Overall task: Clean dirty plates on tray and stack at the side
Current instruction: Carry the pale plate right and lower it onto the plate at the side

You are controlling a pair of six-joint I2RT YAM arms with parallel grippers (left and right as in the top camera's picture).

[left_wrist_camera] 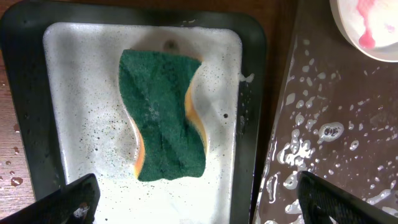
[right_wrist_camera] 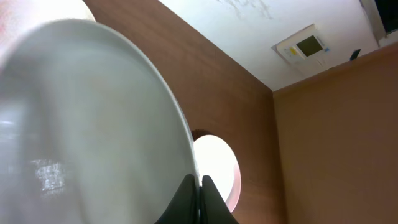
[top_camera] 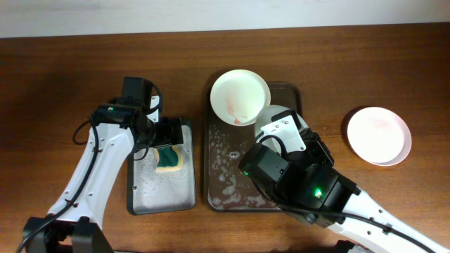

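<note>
A white plate [top_camera: 239, 97] with a reddish smear lies at the far end of the dark brown tray [top_camera: 219, 184]; its edge shows in the left wrist view [left_wrist_camera: 373, 28]. My right gripper [right_wrist_camera: 199, 185] is shut on the rim of the pale grey-green plate [right_wrist_camera: 93, 124], held tilted over the tray's right side [top_camera: 276, 112]. Another white plate [top_camera: 378, 135] with a faint pink smear lies on the table to the right, also in the right wrist view [right_wrist_camera: 217, 163]. My left gripper [left_wrist_camera: 199, 202] is open above the green-yellow sponge [left_wrist_camera: 165, 115].
The sponge lies in a small grey metal tray [left_wrist_camera: 74, 81] with a few drops of water, left of the brown tray [left_wrist_camera: 336, 143]. The brown tray's floor is wet with suds. The right arm's body [top_camera: 309, 186] covers the tray's near right corner.
</note>
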